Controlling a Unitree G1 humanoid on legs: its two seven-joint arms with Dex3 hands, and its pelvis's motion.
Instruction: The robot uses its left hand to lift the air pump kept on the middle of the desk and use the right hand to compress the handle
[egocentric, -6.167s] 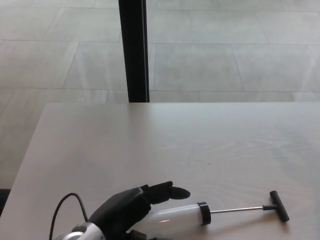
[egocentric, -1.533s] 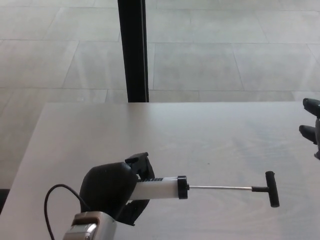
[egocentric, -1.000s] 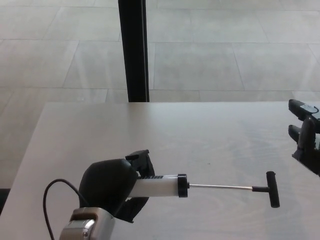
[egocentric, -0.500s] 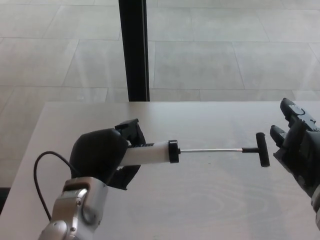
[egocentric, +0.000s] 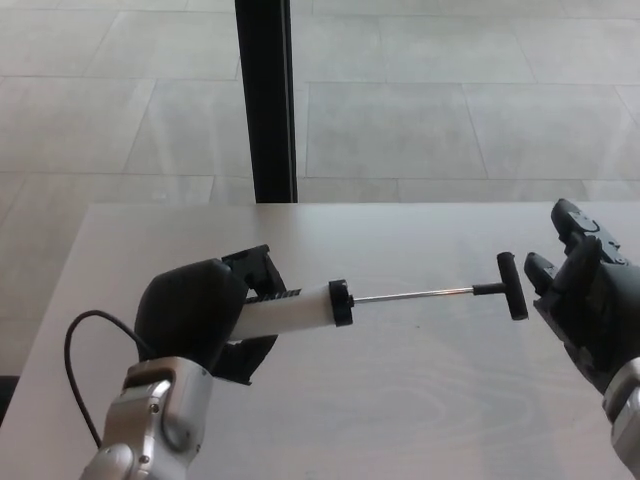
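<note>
My left hand (egocentric: 200, 315) is shut on the white barrel of the air pump (egocentric: 292, 308) and holds it level above the desk (egocentric: 400, 400). A thin metal rod runs right from the pump's black collar to the black T-handle (egocentric: 511, 286), fully drawn out. My right hand (egocentric: 585, 300) comes in from the right edge, fingers spread and open, just right of the T-handle with a small gap between them.
A black vertical post (egocentric: 265, 100) stands beyond the far edge of the desk, with tiled floor behind it. A black cable (egocentric: 80, 345) loops off my left wrist near the desk's left edge.
My left hand has lifted the pump off the desk and raised it higher. My right hand has come in from the right edge toward the T-handle.
</note>
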